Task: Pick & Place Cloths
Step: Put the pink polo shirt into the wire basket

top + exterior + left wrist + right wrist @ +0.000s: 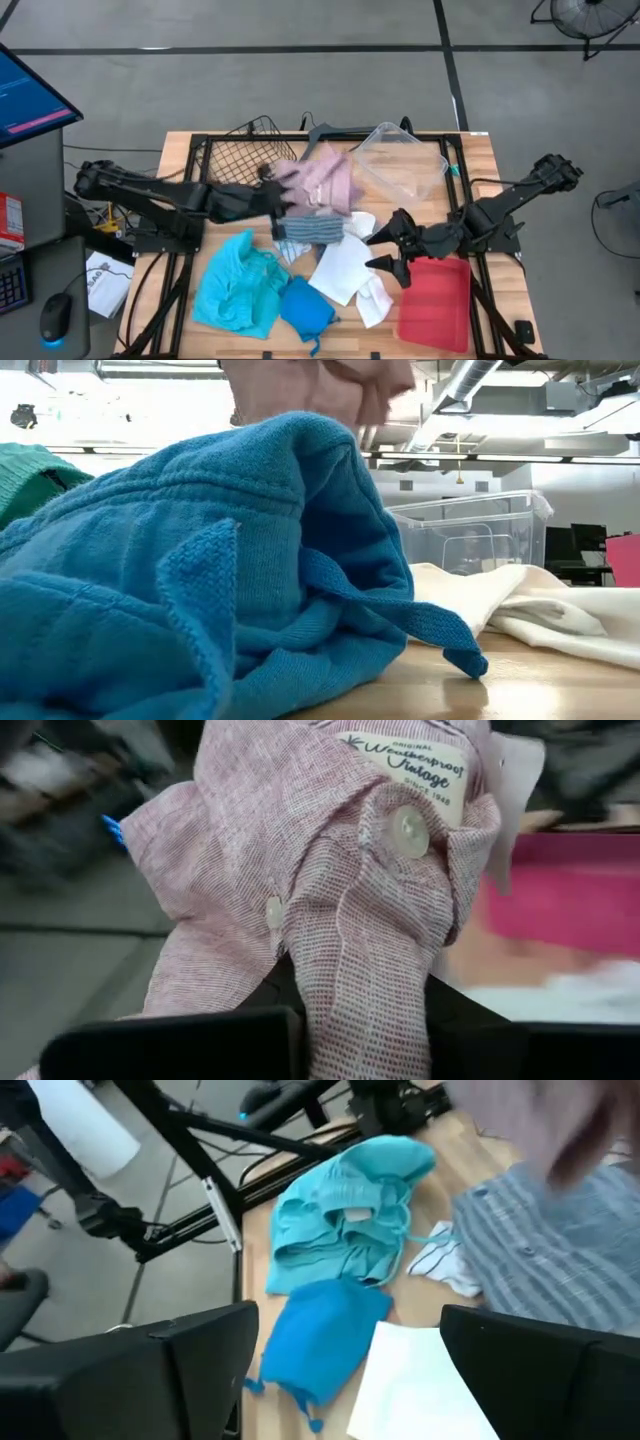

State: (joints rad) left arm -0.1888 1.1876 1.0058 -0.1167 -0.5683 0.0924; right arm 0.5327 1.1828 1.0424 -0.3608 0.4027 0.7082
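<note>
My left gripper is clamped on the pink woven button shirt, lifted mid-table; carry step. Next I need a drop spot, probably the black wire basket. Right gripper waits, jaws wide, empty.

A pink woven shirt with white buttons and a collar label hangs bunched above the middle of the table, pinched in the left gripper. Just beside it lies a crumpled blue-white striped shirt. A turquoise garment sprawls near the front edge, touching a bright blue cloth. A white cloth lies flat between the blue cloth and the striped shirt.
</note>
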